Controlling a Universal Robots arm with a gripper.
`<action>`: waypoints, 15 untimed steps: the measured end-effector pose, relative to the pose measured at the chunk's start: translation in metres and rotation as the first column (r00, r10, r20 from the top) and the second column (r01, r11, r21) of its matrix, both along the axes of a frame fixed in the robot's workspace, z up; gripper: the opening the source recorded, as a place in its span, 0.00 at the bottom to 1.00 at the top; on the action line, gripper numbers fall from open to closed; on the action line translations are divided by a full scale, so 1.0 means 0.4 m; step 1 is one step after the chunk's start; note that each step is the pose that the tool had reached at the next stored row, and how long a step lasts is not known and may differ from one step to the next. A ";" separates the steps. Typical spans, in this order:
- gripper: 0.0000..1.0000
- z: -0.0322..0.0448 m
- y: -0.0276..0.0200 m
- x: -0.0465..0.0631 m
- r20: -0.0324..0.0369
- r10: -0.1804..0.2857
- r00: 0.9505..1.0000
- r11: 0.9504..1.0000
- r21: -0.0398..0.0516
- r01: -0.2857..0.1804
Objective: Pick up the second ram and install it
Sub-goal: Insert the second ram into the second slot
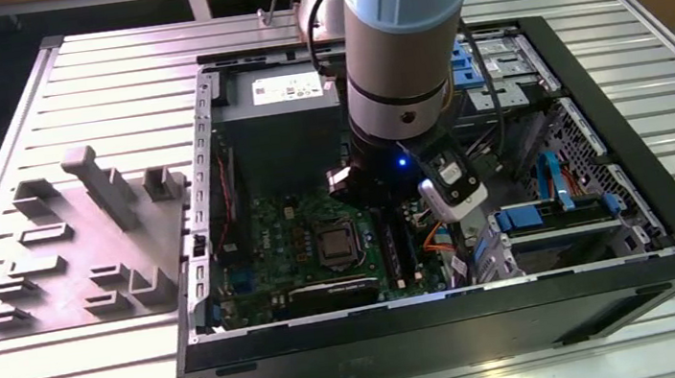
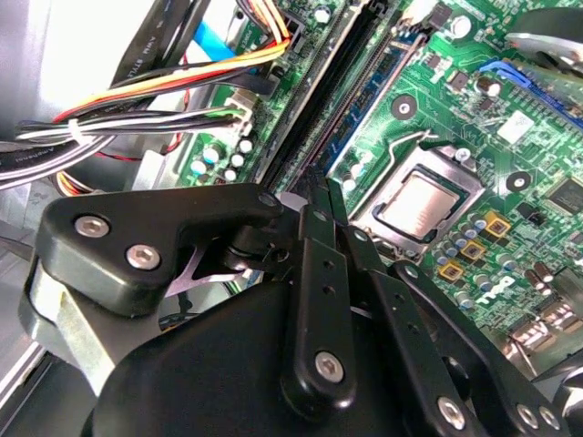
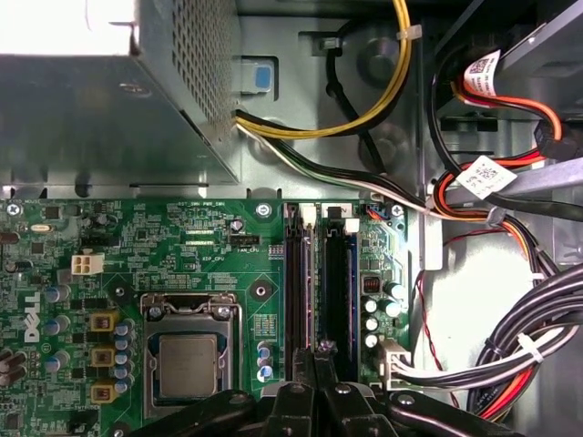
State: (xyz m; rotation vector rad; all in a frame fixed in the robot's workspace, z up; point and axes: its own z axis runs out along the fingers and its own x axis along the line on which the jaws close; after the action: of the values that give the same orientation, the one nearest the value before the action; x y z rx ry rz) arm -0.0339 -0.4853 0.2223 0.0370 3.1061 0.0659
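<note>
The second ram (image 3: 311,273) shows edge-on as a thin dark strip between the motherboard's long black slots (image 3: 296,273), running straight out from my fingertips. In both wrist views my gripper (image 3: 316,350) (image 2: 323,196) has its fingers pressed close together, empty, at the stick's near end, low over the slots (image 2: 314,100). In the exterior view the arm's wrist (image 1: 403,142) reaches down into the open computer case, above the green motherboard (image 1: 293,243). How deep the stick sits in a slot is hidden.
The processor socket (image 3: 187,364) lies beside the slots. Cable bundles (image 3: 510,355) crowd the other side, and the power supply (image 3: 109,118) walls the far end. A grey holder tray (image 1: 75,250) with upright tabs lies on the table at the exterior view's left, outside the case (image 1: 653,237).
</note>
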 end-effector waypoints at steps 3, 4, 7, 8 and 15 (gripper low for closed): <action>0.11 0.004 0.000 0.000 0.000 -0.001 1.000 1.000 0.000 0.001; 0.11 0.006 0.000 0.000 0.000 -0.001 1.000 1.000 0.000 0.001; 0.11 0.007 0.000 0.000 0.000 -0.001 1.000 1.000 0.000 0.001; 0.11 0.007 0.000 0.000 0.000 -0.001 1.000 1.000 0.000 0.001; 0.11 0.003 -0.002 0.000 0.000 -0.016 1.000 1.000 -0.001 0.016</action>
State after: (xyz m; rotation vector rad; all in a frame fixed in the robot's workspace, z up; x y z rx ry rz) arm -0.0340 -0.4861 0.2236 0.0617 3.1054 0.0646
